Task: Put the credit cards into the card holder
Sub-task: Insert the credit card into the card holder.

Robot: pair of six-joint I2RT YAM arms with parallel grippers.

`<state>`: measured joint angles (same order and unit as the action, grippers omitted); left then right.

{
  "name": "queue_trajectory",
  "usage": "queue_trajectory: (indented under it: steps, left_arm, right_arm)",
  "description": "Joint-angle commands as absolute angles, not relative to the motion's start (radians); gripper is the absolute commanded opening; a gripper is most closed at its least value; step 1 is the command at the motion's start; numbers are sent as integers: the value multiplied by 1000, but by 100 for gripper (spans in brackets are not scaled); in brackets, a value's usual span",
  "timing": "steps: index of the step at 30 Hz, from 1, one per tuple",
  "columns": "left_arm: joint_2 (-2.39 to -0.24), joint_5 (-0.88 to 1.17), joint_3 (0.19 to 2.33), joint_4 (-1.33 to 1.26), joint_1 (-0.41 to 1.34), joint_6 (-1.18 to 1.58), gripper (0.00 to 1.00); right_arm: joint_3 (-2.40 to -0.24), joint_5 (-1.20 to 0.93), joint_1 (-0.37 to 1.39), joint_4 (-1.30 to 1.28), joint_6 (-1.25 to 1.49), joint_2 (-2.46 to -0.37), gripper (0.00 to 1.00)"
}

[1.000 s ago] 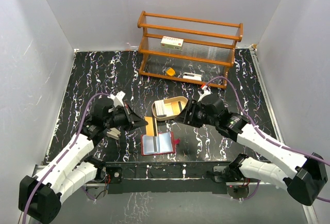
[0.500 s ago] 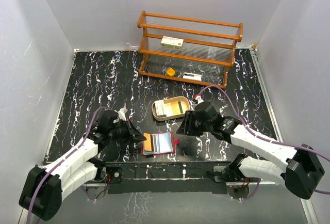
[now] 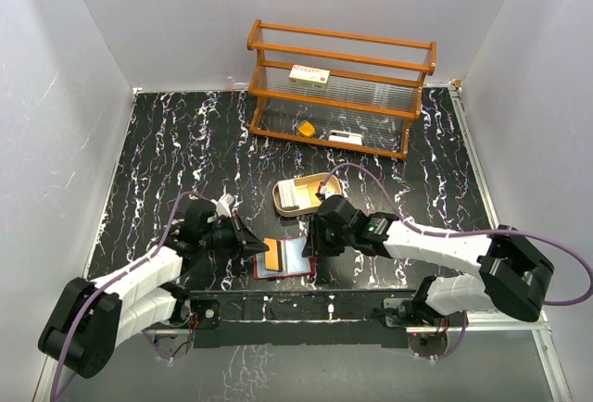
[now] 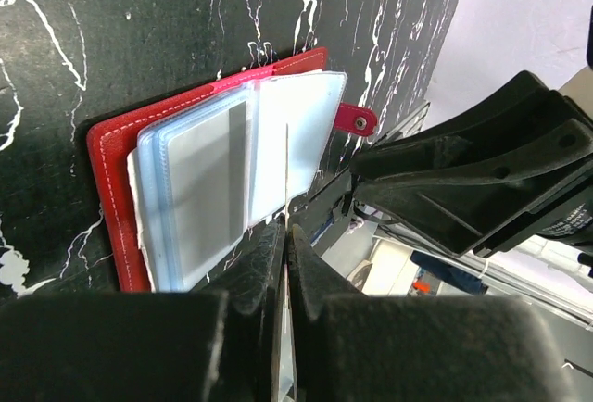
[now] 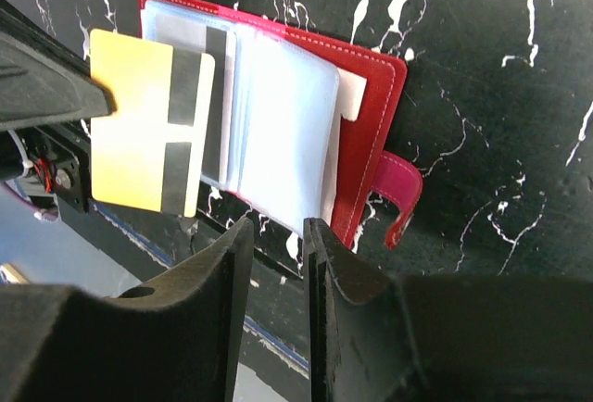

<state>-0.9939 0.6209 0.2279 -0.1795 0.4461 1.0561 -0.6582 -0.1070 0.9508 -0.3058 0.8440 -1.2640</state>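
One yellow card (image 5: 139, 133) has reached the card holder (image 3: 295, 256) but is not yet in a pocket. The left gripper (image 3: 252, 245) pinches its outer end and holds it over the left leaves of the holder, which lies open by the near edge of the table (image 3: 185, 143), about midway along. A grey striped shape shows through the left pockets, perhaps a card already stowed; I cannot be sure. More credit cards (image 3: 295, 196) lie in the oval tray (image 3: 326, 180) just behind, so most of the job looks undone. The right gripper (image 5: 275, 235) hovers over the holder's near right edge, jaws slightly apart, nothing seen between them. No writing is legible: the yellow card shows only a dark stripe, and the white box (image 3: 309, 75) on the rack (image 3: 343, 50) bears red marks too small to read.
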Motion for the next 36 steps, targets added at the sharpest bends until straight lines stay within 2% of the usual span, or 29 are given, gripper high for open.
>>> queue_trajectory:
  steps: [1, 16, 27, 36]
  left_arm:
    - [-1019, 659, 221, -259, 460, 1062, 0]
    - [-1130, 640, 183, -373, 500, 1068, 0]
    - [-1200, 576, 221, -318, 543, 1001, 0]
    - [-1227, 480, 301, -176, 561, 887, 0]
  right_arm:
    - [-735, -39, 958, -235, 831, -1300, 26]
    - [-709, 64, 973, -297, 805, -1443, 19]
    - [-665, 92, 991, -313, 816, -1454, 15]
    - [-665, 112, 995, -327, 796, -1476, 14]
